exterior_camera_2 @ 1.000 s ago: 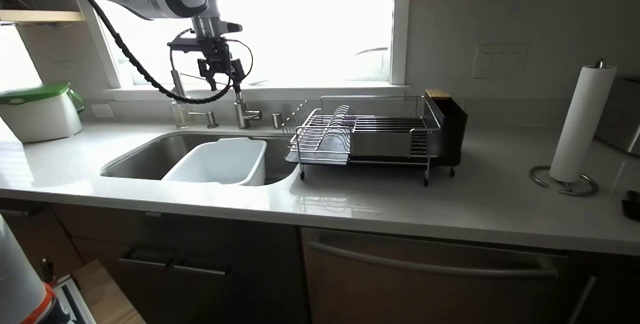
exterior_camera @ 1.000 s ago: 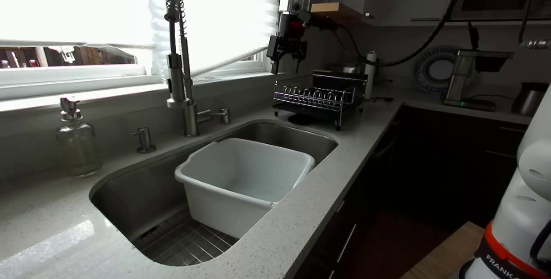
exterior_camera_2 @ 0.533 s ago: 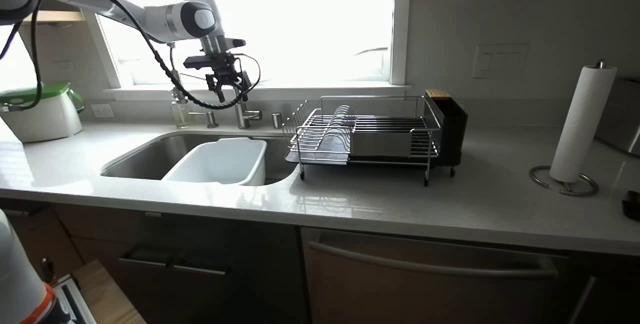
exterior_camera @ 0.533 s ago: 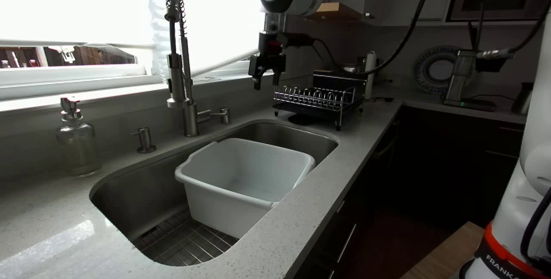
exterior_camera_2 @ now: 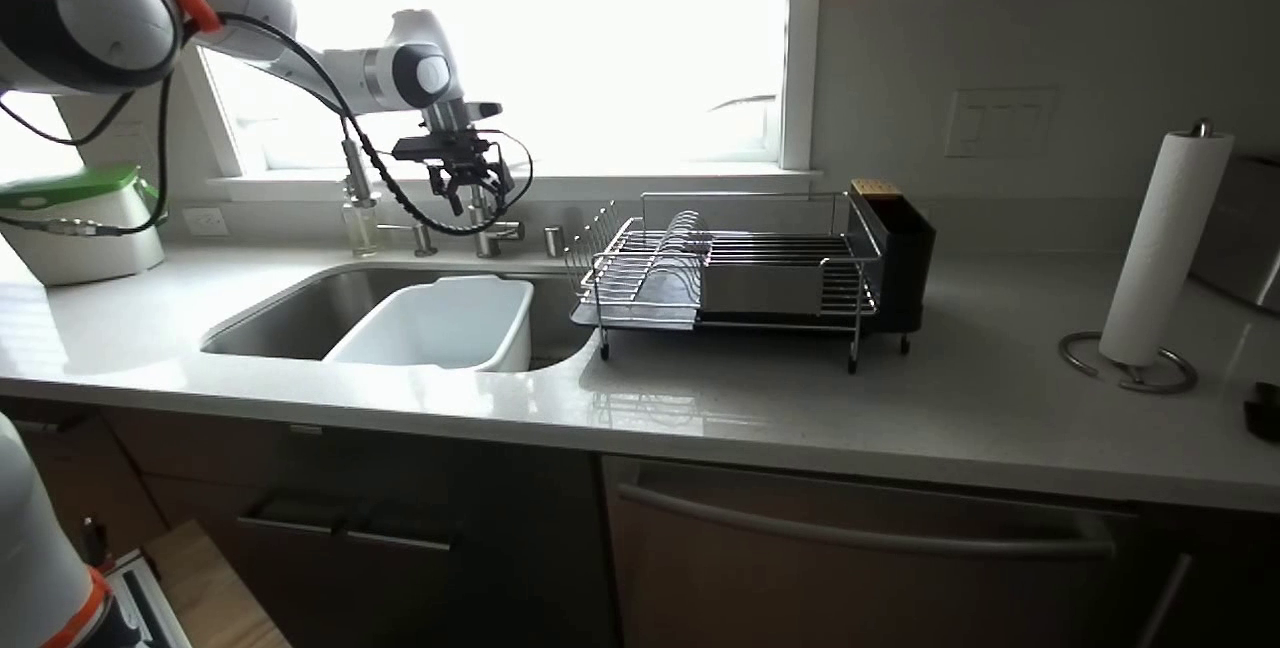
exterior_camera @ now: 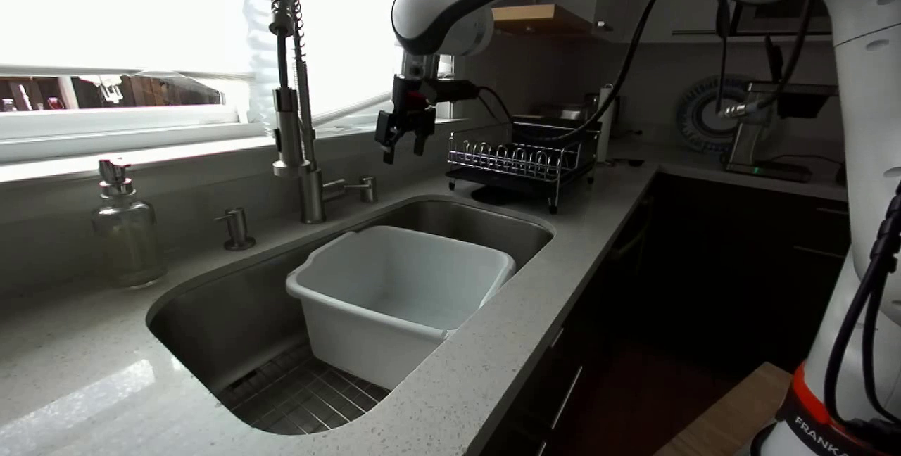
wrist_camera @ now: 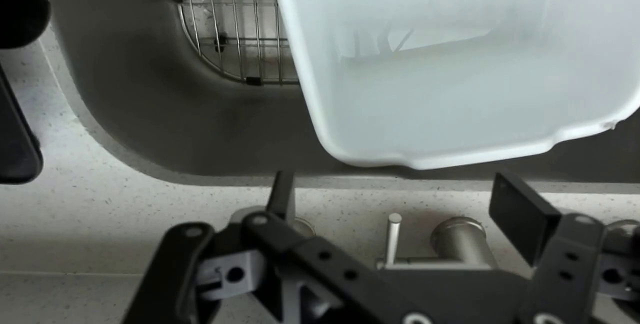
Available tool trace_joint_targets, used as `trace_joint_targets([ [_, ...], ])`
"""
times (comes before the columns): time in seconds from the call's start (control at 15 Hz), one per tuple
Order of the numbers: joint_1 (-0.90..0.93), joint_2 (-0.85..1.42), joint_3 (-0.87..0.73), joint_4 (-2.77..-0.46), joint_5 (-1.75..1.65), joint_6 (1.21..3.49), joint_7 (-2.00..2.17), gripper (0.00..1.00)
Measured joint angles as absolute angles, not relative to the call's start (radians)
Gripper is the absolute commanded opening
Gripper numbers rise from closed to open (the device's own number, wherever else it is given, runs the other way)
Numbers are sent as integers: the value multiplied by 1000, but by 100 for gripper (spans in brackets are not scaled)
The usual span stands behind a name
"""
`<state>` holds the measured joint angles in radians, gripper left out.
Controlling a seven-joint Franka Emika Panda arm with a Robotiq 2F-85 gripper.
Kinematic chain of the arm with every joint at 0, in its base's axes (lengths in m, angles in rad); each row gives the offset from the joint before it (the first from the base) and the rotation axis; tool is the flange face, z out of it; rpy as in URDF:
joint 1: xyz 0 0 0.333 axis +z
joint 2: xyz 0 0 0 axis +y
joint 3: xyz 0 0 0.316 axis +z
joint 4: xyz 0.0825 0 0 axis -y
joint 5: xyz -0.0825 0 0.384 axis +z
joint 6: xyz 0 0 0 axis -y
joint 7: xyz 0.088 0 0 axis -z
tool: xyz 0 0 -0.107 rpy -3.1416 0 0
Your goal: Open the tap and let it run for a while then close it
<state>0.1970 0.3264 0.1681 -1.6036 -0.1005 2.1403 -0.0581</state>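
The tap (exterior_camera: 287, 139) is a tall chrome faucet with a coiled-spring neck behind the sink. Its side lever (wrist_camera: 394, 236) shows upright in the wrist view, joined to the tap's base. In an exterior view the arm's cable and gripper partly cover the tap (exterior_camera_2: 487, 243). No water stream shows below the spray head. My gripper (exterior_camera: 403, 153) is open and empty, pointing down, above and to the right of the lever. It also shows in the other views (exterior_camera_2: 477, 200) (wrist_camera: 400, 204). In the wrist view the lever appears between the two spread fingers, apart from both.
A white tub (exterior_camera: 401, 280) sits in the steel sink (exterior_camera: 211, 322). A dish rack (exterior_camera_2: 762, 288) stands beside the sink. A clear soap bottle (exterior_camera: 130, 245), a small pump (exterior_camera: 238, 231) and a short metal cylinder (exterior_camera: 368, 190) stand along the back counter. The window is behind.
My open gripper has come down and closer to the tap, moving left in an exterior view and right in the counter-facing one. The tap and tub have not moved.
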Motion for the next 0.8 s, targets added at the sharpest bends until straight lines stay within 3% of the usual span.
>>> trace_joint_targets([
  [0.8,216,552,167,-1440,-123,2292,-160,100],
])
